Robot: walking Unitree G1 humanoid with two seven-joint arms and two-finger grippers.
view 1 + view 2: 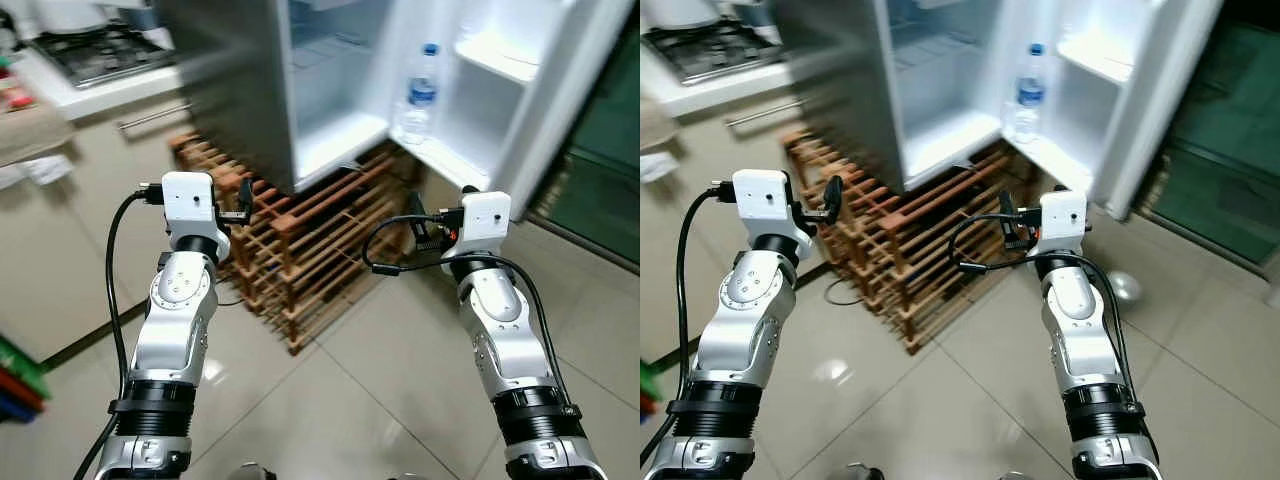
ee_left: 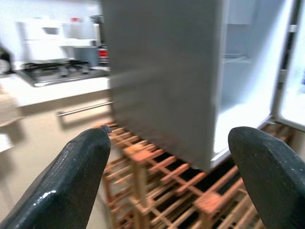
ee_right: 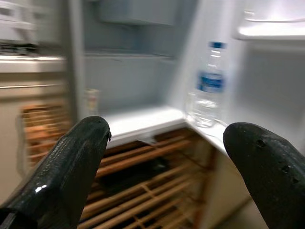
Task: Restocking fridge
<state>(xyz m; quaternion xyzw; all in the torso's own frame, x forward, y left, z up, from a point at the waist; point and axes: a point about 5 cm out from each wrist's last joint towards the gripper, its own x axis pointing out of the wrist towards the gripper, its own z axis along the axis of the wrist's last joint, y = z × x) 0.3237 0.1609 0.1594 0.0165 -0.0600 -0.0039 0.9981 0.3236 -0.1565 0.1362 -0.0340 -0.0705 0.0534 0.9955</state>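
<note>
- Small dark grey fridge (image 1: 330,110) stands open on a slatted wooden rack (image 1: 300,250), its door swung to the robot's right.
- Clear plastic water bottle, blue cap (image 1: 421,95), upright on the door's lower shelf (blurry).
- Left gripper (image 2: 167,176) and right gripper (image 3: 164,167) raised before the fridge, fingers spread, empty.
- Steel gas hob (image 1: 100,50) on the counter, left.

A glossy pale tiled floor (image 1: 400,390) carries a low wooden lattice rack (image 1: 300,250). On top of the rack stands a small fridge (image 1: 250,110), its door (image 1: 540,90) swung open. A clear water bottle (image 1: 421,95) with a blue cap and blue label stands upright on the door's lowest shelf (image 1: 450,155). The fridge's inner floor (image 1: 335,145) is white.
</note>
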